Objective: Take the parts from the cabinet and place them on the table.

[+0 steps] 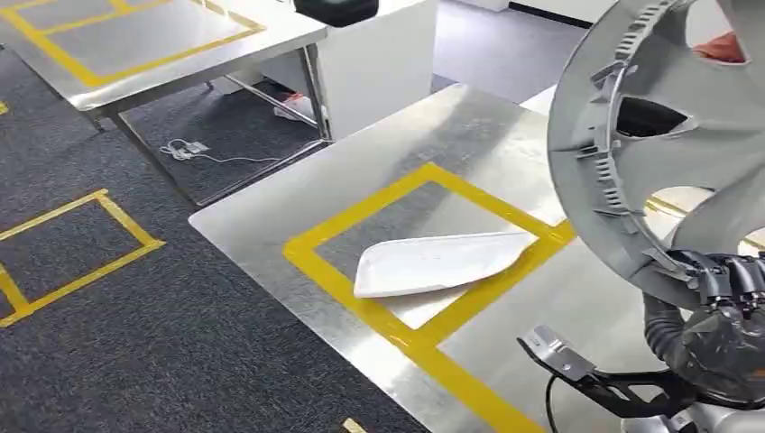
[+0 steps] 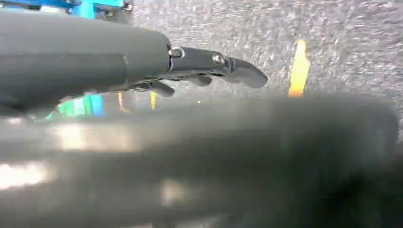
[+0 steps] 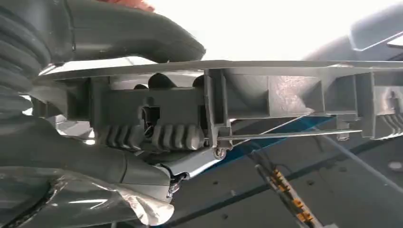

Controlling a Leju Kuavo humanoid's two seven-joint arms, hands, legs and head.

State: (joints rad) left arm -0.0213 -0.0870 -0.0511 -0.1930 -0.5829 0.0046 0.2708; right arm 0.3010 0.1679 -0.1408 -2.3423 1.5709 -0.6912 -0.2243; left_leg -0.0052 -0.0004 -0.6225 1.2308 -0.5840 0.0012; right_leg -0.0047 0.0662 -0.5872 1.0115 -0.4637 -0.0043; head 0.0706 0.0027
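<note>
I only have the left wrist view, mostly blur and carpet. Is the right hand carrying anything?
Observer: Yes, the right hand grips a grey wheel cover by its rim, held upright.
Operator: Is anything on the table already?
Observer: A white panel lies on the steel table, across the yellow taped square.
Operator: Where is the cover relative to that?
Observer: Head view shows it in the air, to the right of the panel.

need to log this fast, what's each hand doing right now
Left hand: holds nothing, fingers stretched out over the carpet; open.
Right hand: grips the rim of the grey wheel cover, held upright above the table.
</note>
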